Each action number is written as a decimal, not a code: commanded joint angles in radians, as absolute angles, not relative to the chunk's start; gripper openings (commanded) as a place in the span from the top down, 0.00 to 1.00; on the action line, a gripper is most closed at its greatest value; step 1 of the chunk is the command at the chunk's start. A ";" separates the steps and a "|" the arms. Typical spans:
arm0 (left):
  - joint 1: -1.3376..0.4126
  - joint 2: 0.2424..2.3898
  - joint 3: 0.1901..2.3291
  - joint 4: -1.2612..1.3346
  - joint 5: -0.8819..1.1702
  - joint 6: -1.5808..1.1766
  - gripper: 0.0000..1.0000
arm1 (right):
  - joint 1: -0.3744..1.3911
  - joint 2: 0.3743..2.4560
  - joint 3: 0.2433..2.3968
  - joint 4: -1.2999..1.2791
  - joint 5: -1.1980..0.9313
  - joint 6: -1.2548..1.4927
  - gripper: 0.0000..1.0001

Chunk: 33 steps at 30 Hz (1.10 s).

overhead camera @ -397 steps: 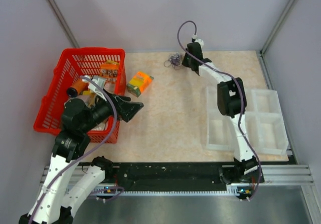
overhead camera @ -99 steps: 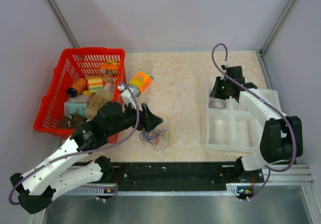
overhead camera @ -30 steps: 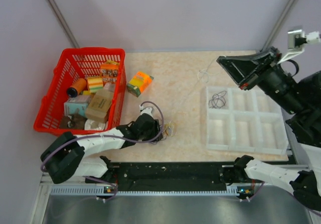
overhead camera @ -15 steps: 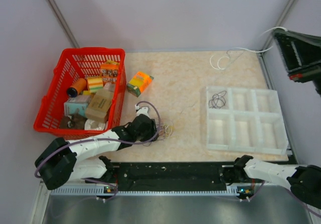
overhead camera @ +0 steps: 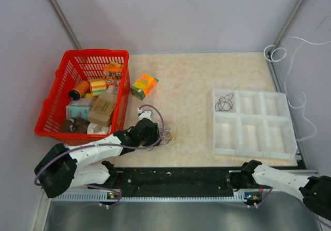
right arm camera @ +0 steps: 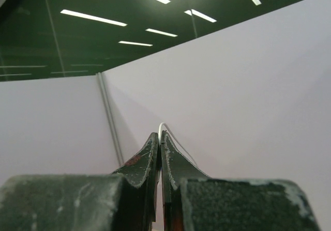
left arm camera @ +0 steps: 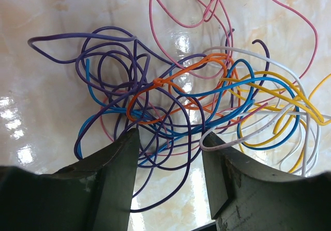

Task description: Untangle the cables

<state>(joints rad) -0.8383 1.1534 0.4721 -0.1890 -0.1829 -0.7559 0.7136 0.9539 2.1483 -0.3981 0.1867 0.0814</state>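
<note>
Two fingers [left arm camera: 106, 171] of left pincer [left arm camera: 169, 136] astride cables [left arm camera: 176, 94], near edge

left arm [overhead camera: 93, 150]: white links | black joints | purple wiring [overhead camera: 158, 111] | gripper [left arm camera: 170, 138] perhaps scuffed

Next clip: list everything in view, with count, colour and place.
tangle: one; purple, blue, orange, yellow, pink, white cables; table, near edge, left of middle
black cable: one; black; tray's far-left compartment
white cable: one; white; in the air, far right
tray: one; clear, six compartments; right
basket: one; red, holding mixed packets; left
box: one; orange and green; right of basket
left gripper: open, low over tangle
right gripper: shut on white cable, raised
</note>
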 commanded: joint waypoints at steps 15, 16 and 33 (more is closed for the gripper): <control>-0.833 1.057 0.560 -0.242 -0.187 -0.693 0.44 | 0.718 0.696 1.620 -0.520 0.457 0.049 1.00; -0.833 1.058 0.566 -0.245 -0.189 -0.693 0.44 | 0.718 0.699 1.637 -0.522 0.436 0.063 1.00; -0.833 1.006 0.601 -0.282 -0.198 -0.669 0.42 | 0.718 0.670 1.413 -0.529 0.325 0.218 1.00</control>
<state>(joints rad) -0.8383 1.0294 0.5556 -0.2787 -0.1772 -0.6968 0.7136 0.6823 1.3647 -0.5594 0.3439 0.2031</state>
